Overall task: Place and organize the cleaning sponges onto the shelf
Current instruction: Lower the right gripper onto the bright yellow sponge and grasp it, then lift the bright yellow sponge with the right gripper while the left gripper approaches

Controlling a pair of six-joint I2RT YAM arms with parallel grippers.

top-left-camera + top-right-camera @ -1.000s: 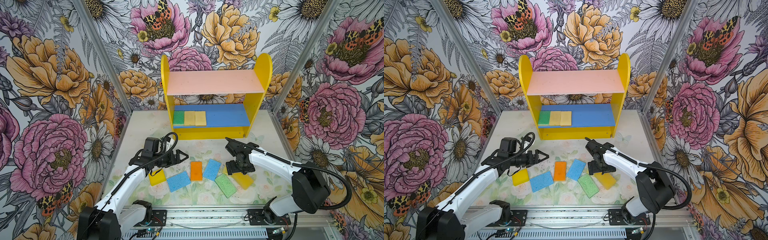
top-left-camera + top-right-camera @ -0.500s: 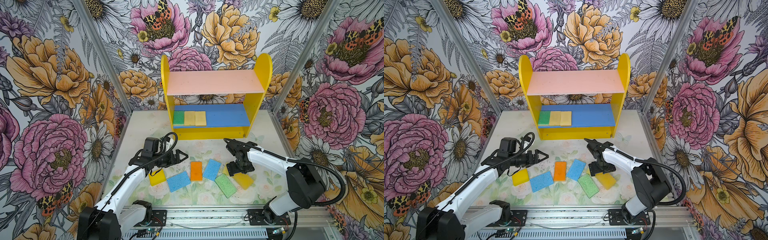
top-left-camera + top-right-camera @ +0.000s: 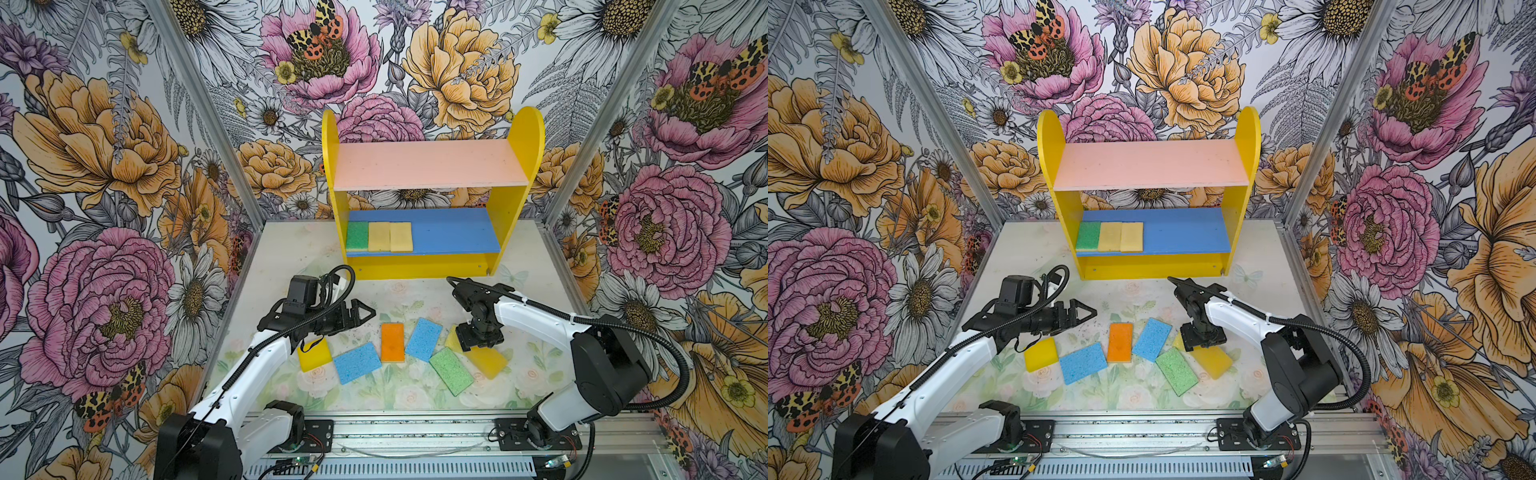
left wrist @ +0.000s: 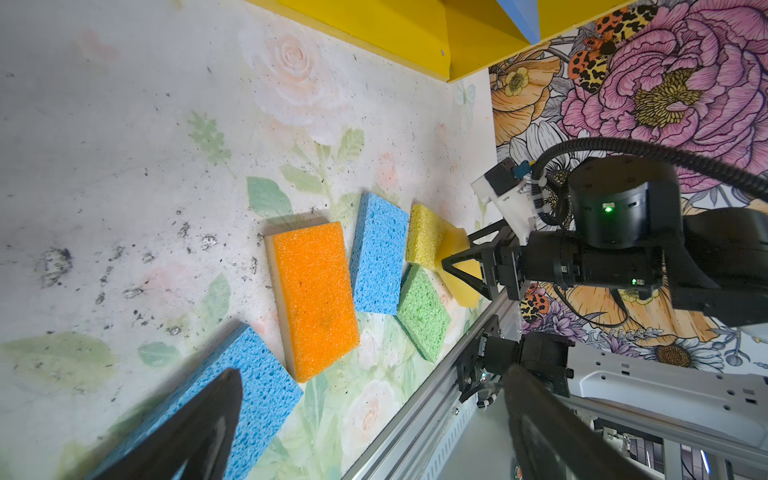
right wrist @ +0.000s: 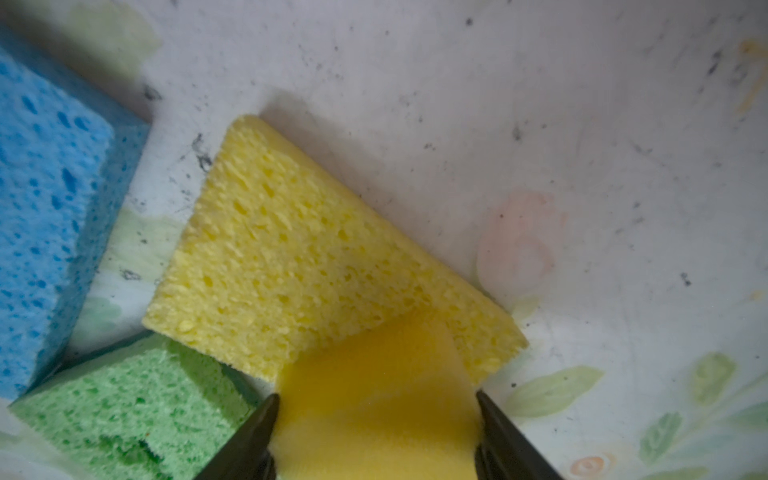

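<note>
Right tool [image 3: 478,343] has narrowed since a second ago; in both top views it sits on the bright yellow sponge [image 3: 489,362] on the desk [image 3: 291,257], well short of the shelf [image 3: 515,178]. Left wrist view: left tool [image 4: 374,374] gapes wide. Right wrist view: fingers [image 5: 257,432] flank that sponge; actual pinch, cannot tell.

The left arm [image 3: 266,361] reaches forward and low, its forearm rising from the base. The left gripper [image 3: 365,312] points sideways toward the middle with its jaws spread wide — nothing between them. The right arm [image 3: 536,322] bends in from the right, wrist turned straight down. The right gripper [image 3: 478,345] stands vertical, its fingers [image 5: 253,436] set against both sides of a bright yellow sponge [image 5: 374,399].
</note>
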